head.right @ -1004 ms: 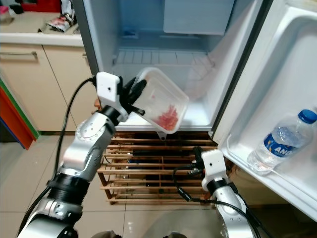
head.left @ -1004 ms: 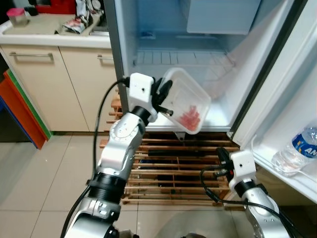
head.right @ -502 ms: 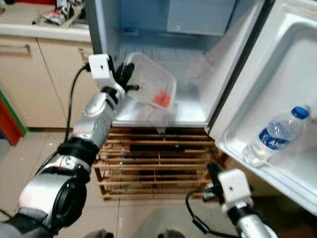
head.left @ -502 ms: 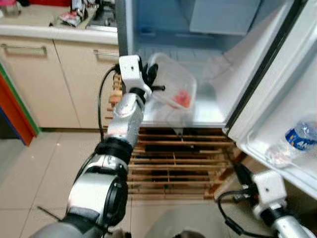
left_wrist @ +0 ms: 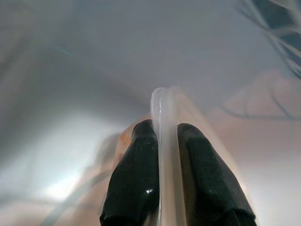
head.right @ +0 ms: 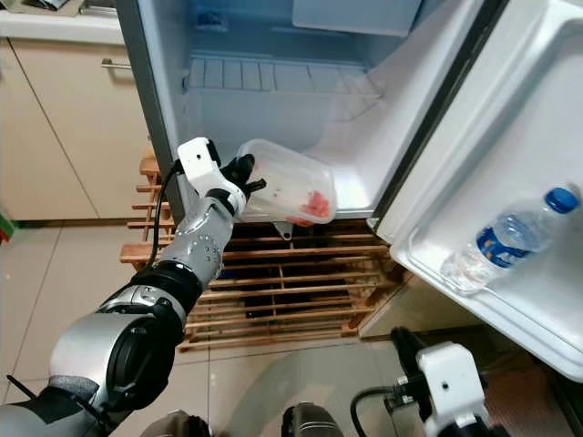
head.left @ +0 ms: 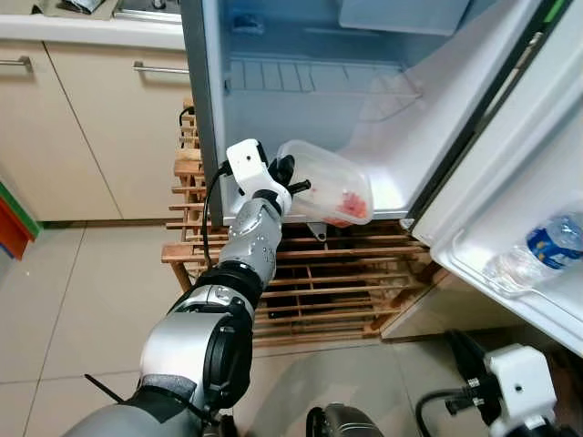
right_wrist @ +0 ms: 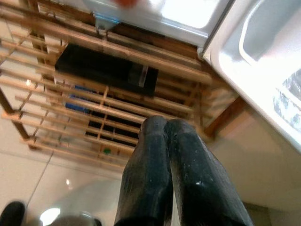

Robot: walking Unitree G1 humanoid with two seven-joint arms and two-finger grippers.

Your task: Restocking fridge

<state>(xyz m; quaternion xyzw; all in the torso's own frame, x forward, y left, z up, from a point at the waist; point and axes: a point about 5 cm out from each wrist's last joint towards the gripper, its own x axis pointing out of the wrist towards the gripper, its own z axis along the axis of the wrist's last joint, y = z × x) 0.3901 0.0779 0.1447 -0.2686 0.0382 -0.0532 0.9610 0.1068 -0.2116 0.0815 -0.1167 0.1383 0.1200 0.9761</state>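
Note:
My left gripper (head.left: 291, 178) is shut on the rim of a clear plastic container (head.left: 330, 183) with red food in one corner. The container lies nearly level at the front edge of the open fridge's bottom floor (head.left: 387, 196); I cannot tell whether it rests on it. In the left wrist view both black fingers (left_wrist: 136, 183) pinch the container's rim (left_wrist: 165, 141). My right gripper (right_wrist: 165, 126) is shut on nothing, low over the floor at the right (head.left: 463, 350). A water bottle (head.right: 506, 246) lies in the door shelf (head.right: 474, 300).
The fridge door (head.left: 547, 164) stands open at the right. A wooden slatted rack (head.left: 319, 282) sits under the fridge. Beige cabinets (head.left: 91, 118) with a counter run along the left. Tiled floor (head.left: 64, 309) lies in front.
My left arm has reached forward and down, and the container has gone from steeply tilted to almost level at the fridge floor. The right arm has moved at about the same height. The camera has shifted too.

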